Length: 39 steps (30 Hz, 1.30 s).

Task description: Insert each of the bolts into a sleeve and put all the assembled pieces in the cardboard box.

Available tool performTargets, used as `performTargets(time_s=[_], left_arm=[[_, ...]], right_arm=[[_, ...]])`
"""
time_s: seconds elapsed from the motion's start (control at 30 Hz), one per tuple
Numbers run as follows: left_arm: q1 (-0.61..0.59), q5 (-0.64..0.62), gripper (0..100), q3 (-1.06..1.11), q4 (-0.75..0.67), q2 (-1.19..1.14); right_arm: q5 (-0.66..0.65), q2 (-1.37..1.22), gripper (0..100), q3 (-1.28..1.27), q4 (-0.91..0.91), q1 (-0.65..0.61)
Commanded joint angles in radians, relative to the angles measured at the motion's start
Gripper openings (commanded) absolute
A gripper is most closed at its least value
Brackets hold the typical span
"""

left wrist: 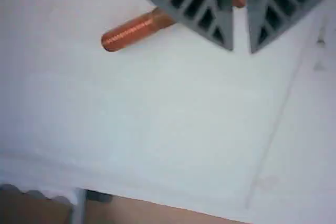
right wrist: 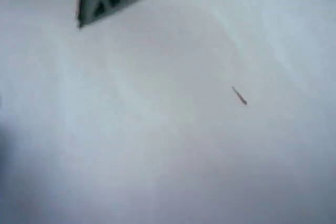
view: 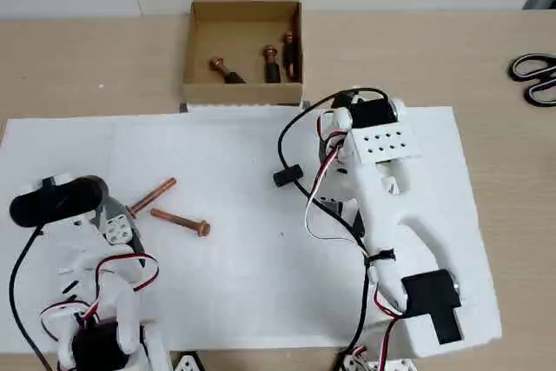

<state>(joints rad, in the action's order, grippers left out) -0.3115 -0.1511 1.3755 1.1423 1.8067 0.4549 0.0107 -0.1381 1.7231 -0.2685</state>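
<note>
Left gripper (left wrist: 241, 49) is narrowly open over one bolt (left wrist: 131, 31) lying on the white sheet (left wrist: 157, 129).

**Soft overhead light, faint shadows**

Bright, diffuse light from above falls evenly on the white sheet (view: 226, 275) and the wooden counter (view: 87, 58). Shadows are pale and soft-edged: a thin one hugs the right arm (view: 382, 188), and another lies beside a bolt (left wrist: 131, 31) under the left hand (left wrist: 241, 50). The inside of the cardboard box (view: 243, 93) sits darker. In the right wrist view the sheet grades from bright to dull grey.
</note>
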Motion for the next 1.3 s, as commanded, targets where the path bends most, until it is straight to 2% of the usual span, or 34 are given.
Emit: performTargets(time_s=[0.0,0.5,1.03,1.27], left_arm=[[0.031,0.003,1,-0.010,-0.025,0.011],[0.032,0.005,1,-0.004,-0.028,0.011],[0.032,0.005,1,-0.004,-0.028,0.011],[0.031,0.005,1,0.016,-0.028,0.009]], right_arm=[[0.011,-0.044,18.4,0.008,-0.001,0.012],[0.006,-0.139,18.3,0.003,-0.137,0.070],[0.006,-0.266,18.2,0.009,-0.147,0.070],[-0.037,-0.268,10.6,0.005,-0.225,0.093]])
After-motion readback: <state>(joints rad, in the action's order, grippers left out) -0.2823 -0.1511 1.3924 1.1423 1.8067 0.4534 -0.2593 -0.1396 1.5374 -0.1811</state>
